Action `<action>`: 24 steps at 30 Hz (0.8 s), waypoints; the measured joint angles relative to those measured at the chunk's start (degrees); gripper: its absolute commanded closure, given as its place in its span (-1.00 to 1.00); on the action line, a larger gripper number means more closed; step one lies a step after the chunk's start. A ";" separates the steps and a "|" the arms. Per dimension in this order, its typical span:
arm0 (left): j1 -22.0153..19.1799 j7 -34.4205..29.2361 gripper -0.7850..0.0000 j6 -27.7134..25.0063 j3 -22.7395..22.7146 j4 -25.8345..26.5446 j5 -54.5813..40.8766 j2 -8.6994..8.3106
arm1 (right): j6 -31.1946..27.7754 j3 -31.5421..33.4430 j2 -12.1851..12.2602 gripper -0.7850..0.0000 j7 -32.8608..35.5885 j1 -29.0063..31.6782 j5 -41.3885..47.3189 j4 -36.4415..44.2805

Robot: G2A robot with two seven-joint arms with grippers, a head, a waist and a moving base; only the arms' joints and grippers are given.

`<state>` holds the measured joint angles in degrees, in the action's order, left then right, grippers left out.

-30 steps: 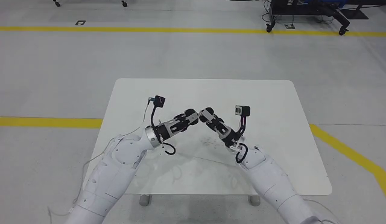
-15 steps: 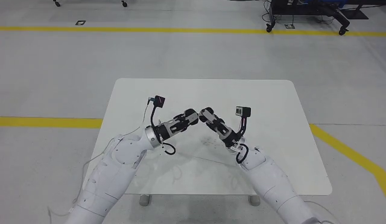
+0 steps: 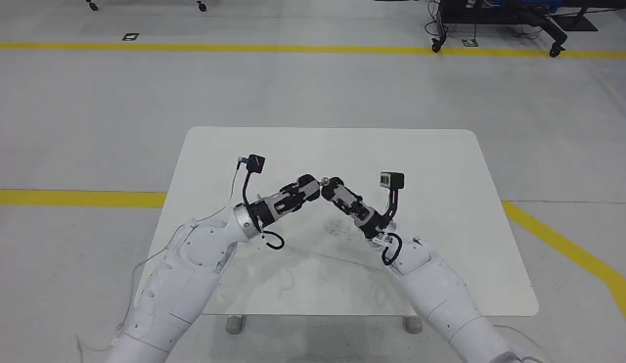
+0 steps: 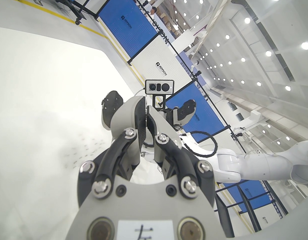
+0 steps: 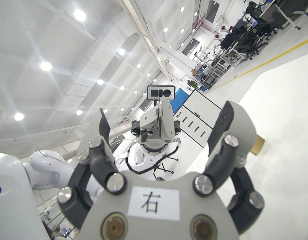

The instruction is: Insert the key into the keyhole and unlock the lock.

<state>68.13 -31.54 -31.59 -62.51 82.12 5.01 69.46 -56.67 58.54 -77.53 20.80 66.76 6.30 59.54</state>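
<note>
Both arms are bent in over the middle of the white table and meet nose to nose, making a shallow peak. The left arm comes up from the near left, its forearm slanting to the far right. The left gripper points right, straight at its partner. The right arm mirrors it from the near right, with the right gripper pointing left and a little toward the far side. The two heads are just beside each other, held up off the tabletop.

The left gripper's fingers are clenched, with the ribbed pads pressed face to face. Whether something thin, such as the key, is pinched between them I cannot tell. From the other arm's wrist view, the seam between them reads only as a narrow dark line.

The right gripper's fingers are spread wide. Its dotted pads stand one on either side of the left gripper's closed tips, apart from them and gripping nothing.

A small tan block peeks out from behind one right finger, low over the table. Only its end is visible, so I cannot tell how its long axis lies or which way it points. Nor can I tell whether it is the lock.
</note>
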 measured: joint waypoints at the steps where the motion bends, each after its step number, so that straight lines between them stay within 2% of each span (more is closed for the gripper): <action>1: 0.20 0.14 1.00 -0.23 -0.07 0.30 1.05 -0.06 | 0.12 0.99 0.47 -1.00 0.98 -0.41 -3.51 0.18; 6: 0.46 -0.64 1.00 -0.77 -0.39 1.45 6.04 -0.45 | -1.39 8.00 3.94 -1.00 7.72 0.10 -27.68 5.83; 8: 0.46 -1.71 1.00 -1.14 -0.09 1.78 7.34 -0.56 | -1.36 10.57 5.20 -1.00 9.87 1.90 -33.14 9.09; 10: 0.29 -3.56 1.00 -1.31 0.75 2.18 9.77 -0.66 | -1.33 13.20 6.58 -1.00 11.87 4.18 -33.85 12.72; 14: -0.30 -7.27 1.00 -2.96 3.09 2.70 13.22 -0.71 | -1.33 15.84 8.78 -0.99 17.53 6.79 -28.85 16.98; 16: -0.67 -8.36 1.00 -3.70 3.89 2.54 13.72 -0.71 | -1.33 16.20 9.59 -0.87 19.92 7.30 -26.98 18.00; 17: -0.81 -8.50 1.00 -3.90 4.09 2.45 13.78 -0.71 | -1.33 16.15 9.87 -0.74 20.84 7.37 -26.50 18.33; 19: -1.03 -8.41 1.00 -4.31 4.36 2.25 13.65 -0.71 | -1.33 15.59 10.36 -0.20 22.24 7.41 -25.42 18.69; 20: -1.10 -8.32 1.00 -4.48 4.42 2.19 13.54 -0.72 | -1.33 15.25 10.50 -0.02 22.40 7.37 -24.77 18.68; 24: -1.35 -8.29 1.00 -4.86 4.64 1.84 13.39 -0.81 | -1.33 13.20 10.96 0.07 22.59 6.63 -22.57 18.05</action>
<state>66.78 -39.83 -36.46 -57.87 83.96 18.40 68.65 -58.00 71.74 -66.58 43.39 73.39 -16.27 77.60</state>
